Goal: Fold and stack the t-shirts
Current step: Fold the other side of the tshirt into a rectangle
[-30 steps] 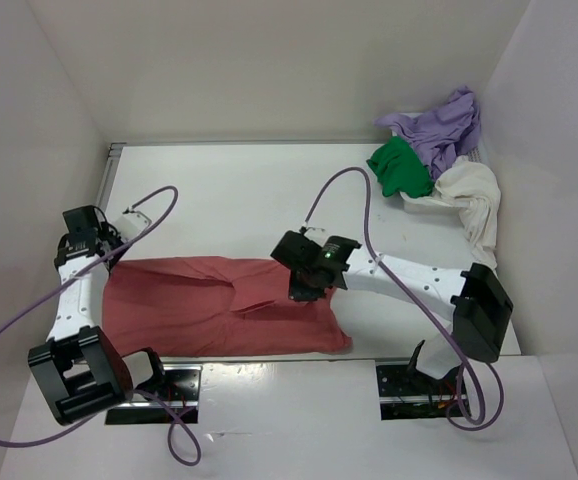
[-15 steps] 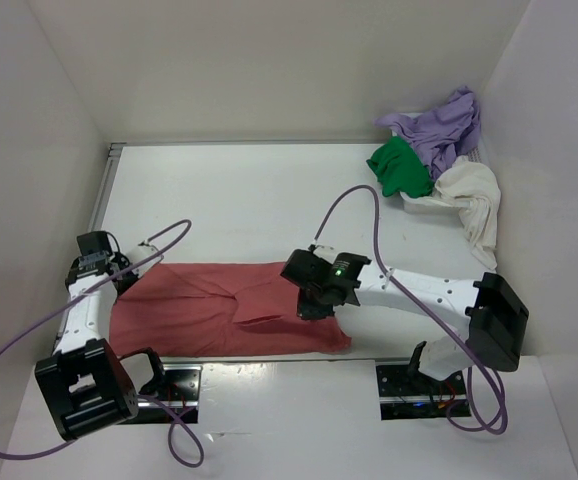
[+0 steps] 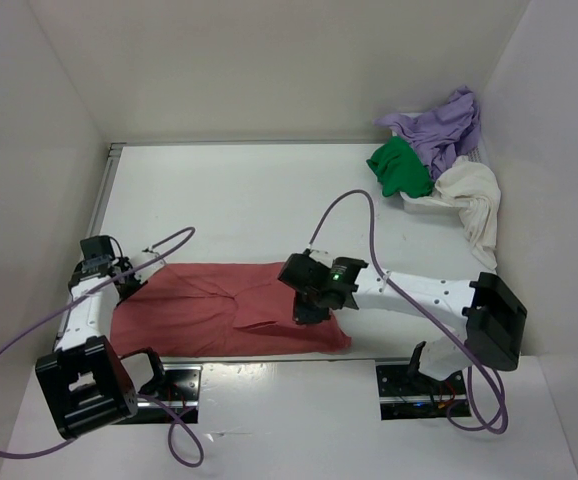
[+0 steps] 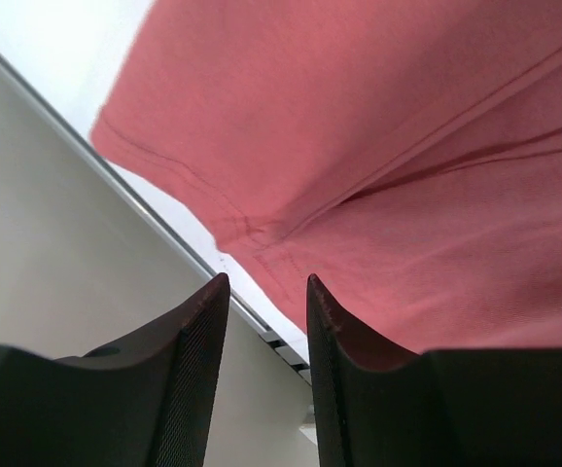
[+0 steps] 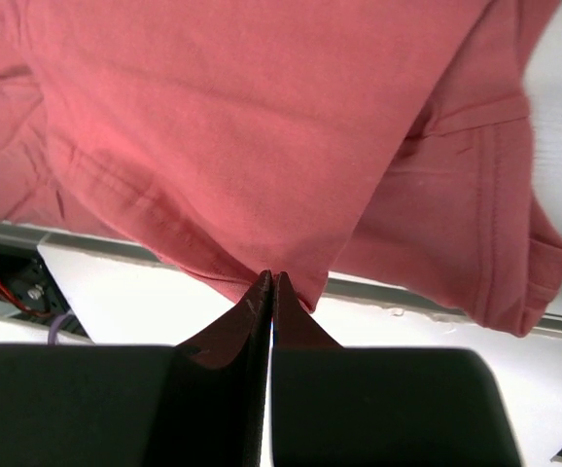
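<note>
salmon-red shirt (image 3: 189, 305), pinched — right gripper (image 5: 271, 279)

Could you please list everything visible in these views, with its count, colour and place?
salmon-red t-shirt: one, salmon-red, spread along the table's near edge
lavender t-shirt: one, lavender-purple, heaped on the basket
green t-shirt: one, bright green, over the basket's left side
cream t-shirt: one, cream-white, draped over the basket's near side
basket: one, white, far right corner
table: one, white
cables: two, purple, one per arm
left end effector: one, black, open, at the shirt's left edge
right end effector: one, black, shut on the salmon-red t-shirt
</note>
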